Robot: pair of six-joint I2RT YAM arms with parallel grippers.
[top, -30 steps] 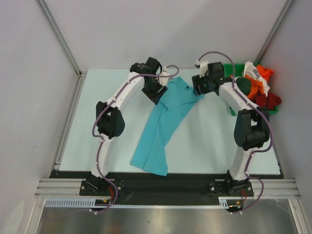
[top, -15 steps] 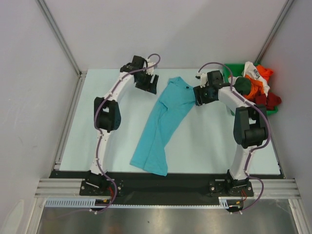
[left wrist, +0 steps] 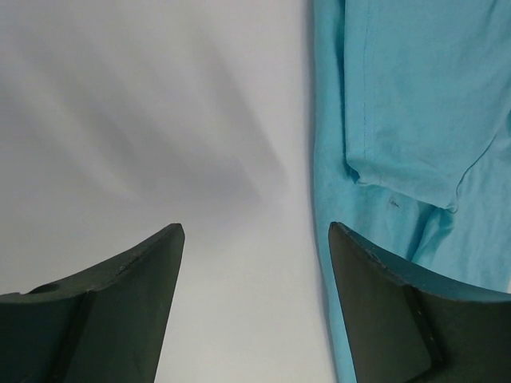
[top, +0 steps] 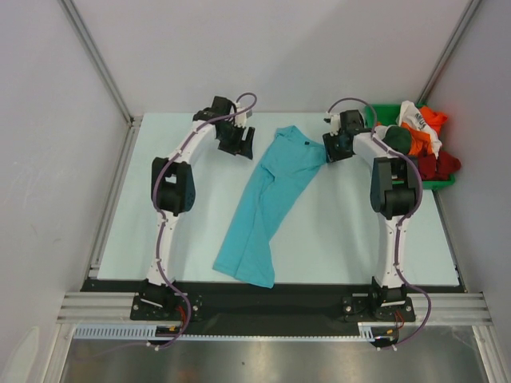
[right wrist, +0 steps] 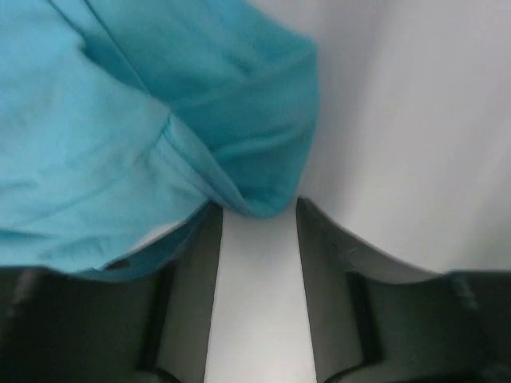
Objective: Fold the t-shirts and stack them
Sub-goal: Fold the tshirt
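Observation:
The turquoise t-shirt (top: 267, 199) lies flat and slanting on the table, collar at the far end and hem toward the near edge. My left gripper (top: 238, 142) is open and empty over bare table just left of the collar end. In the left wrist view (left wrist: 254, 227) the shirt (left wrist: 415, 96) runs beside the right finger. My right gripper (top: 334, 148) is at the shirt's right sleeve. In the right wrist view (right wrist: 257, 209) its jaws stand apart with the sleeve's edge (right wrist: 263, 159) at the fingertips. Orange (top: 432, 118), white (top: 415, 128), dark green (top: 397, 137) and red (top: 440, 164) shirts are piled at the back right.
A green plastic bin (top: 382, 108) holds the pile of shirts at the far right corner, close behind the right gripper. Grey walls with metal posts enclose the table on three sides. The arm bases stand at the near edge.
Both grippers were open near the shirt's collar end a second ago. The left one has opened wider and moved left and back. The right one has begun to close and drawn right to the sleeve's edge.

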